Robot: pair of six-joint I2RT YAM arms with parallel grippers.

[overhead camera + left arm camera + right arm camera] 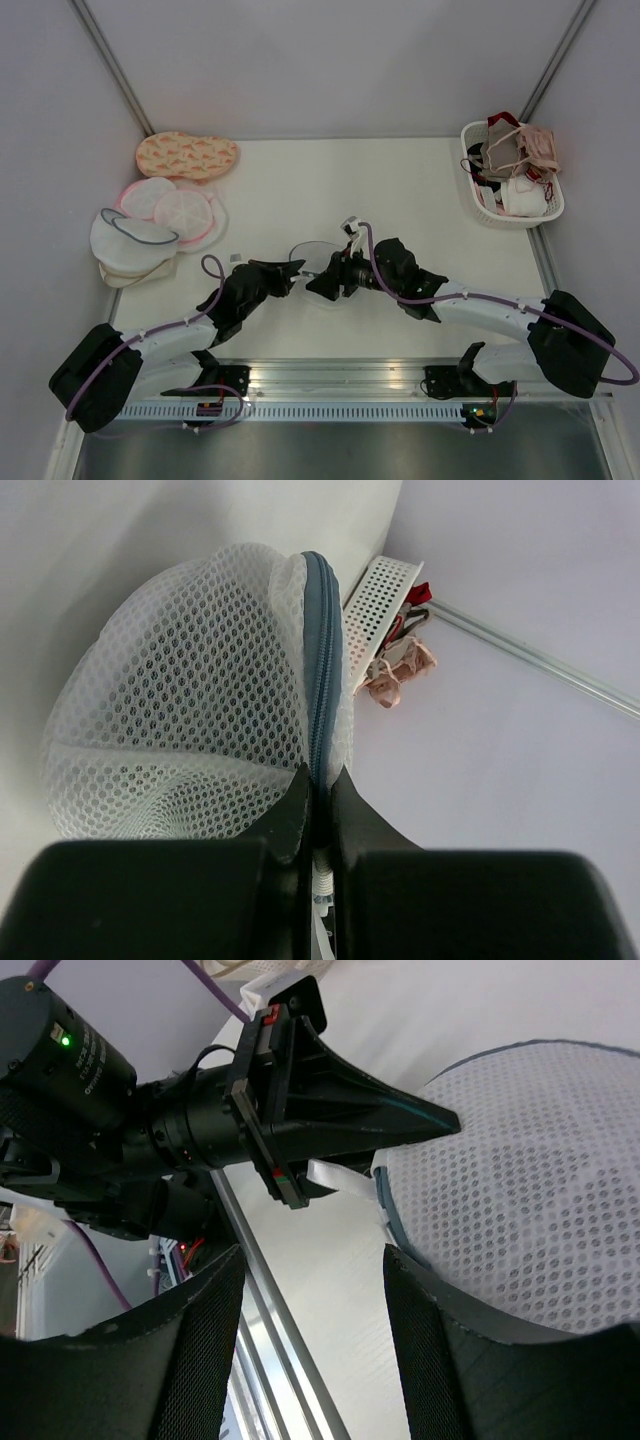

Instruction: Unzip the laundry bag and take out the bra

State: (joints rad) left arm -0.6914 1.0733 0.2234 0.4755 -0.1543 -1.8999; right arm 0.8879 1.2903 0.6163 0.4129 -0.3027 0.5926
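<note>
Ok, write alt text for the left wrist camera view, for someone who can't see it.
The left gripper pinches the grey-blue zipper rim of a domed white mesh laundry bag. Behind, a white perforated basket holds crumpled garments.

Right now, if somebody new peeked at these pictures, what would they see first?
Probably the laundry bag, a puffy white mesh dome with a grey-blue zipper, in the middle of the table. The left hand pinches its zipper rim while the right hand stands open beside it. Far back on the right, a white basket holds a jumble of clothes.
</note>
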